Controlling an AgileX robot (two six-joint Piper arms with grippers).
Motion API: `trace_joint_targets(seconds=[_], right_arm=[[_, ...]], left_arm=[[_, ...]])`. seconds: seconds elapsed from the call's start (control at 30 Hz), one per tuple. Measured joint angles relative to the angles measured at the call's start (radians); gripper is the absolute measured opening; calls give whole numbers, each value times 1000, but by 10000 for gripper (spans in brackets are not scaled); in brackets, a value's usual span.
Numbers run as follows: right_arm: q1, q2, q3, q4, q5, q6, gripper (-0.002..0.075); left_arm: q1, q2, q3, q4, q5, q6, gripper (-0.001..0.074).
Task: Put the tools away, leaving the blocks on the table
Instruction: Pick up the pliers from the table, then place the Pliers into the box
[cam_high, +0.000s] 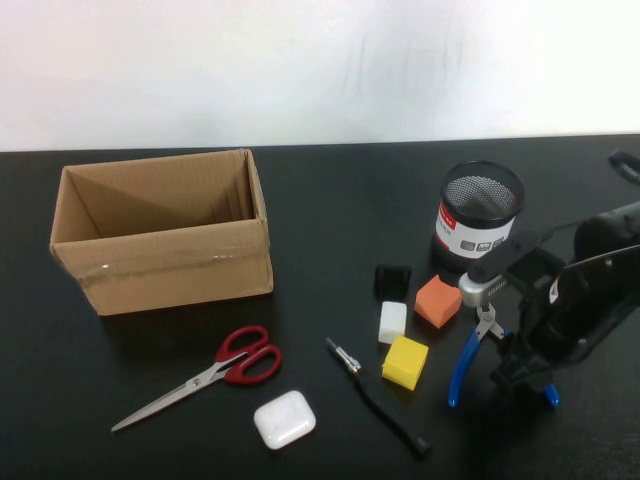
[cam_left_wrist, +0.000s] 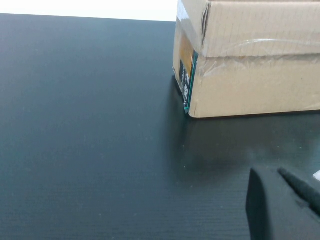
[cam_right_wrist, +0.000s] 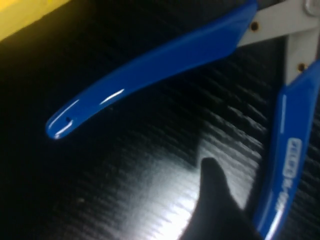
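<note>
While the right gripper (cam_high: 520, 375) hangs low over the right side of the black desk (cam_high: 330, 210), directly above the blue-handled side cutters (cam_high: 470, 355), only one dark fingertip (cam_right_wrist: 215, 200) shows in its wrist view, though its jaws are apart. That fingertip sits between the two blue handles, close to the desk surface. The cutters lie flat, metal head pointing toward the back of the desk, handles spread toward the robot.

Just left of the cutters sit the blocks: an orange cube (cam_high: 438, 301), a yellow cube (cam_high: 405, 362) nearer the robot, and a smaller white cube (cam_high: 392, 321) between them. A small black object (cam_high: 393, 279) rests behind the white cube. Behind the orange cube stands a black mesh pen cup (cam_high: 480, 215) with a red-and-white label.

Left of the yellow cube lies the slim black screwdriver (cam_high: 378, 398), silver tip pointing away from the robot. A white rounded case (cam_high: 284, 419) lies near it, and the red-handled scissors (cam_high: 205, 376) rest further left, blades pointing left. An open cardboard box (cam_high: 165, 235) stands behind the scissors.

The left gripper (cam_left_wrist: 285, 205) hovers above bare desk near the box's corner; its jaws are shut.
</note>
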Motion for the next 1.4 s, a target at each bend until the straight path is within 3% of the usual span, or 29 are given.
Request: trace_joint_targets(seconds=[0.27,0.5,0.73,1.17,1.4], right_arm=[[0,49,-2,15,-12,19,242],[2,49,-3,22,5,28,59],[2,23,1,2,32,28,48],[2,-245,1,-144,122,105,48],[2,-278,-125,-119,143,112,48]], left_arm=[[0,0,0,0,0,0,-4],[0,0,0,0,0,0,-4],[0,0,0,0,0,0,-4],[0,0,0,0,0,0,-4],[0,0,0,0,0,0,-4]])
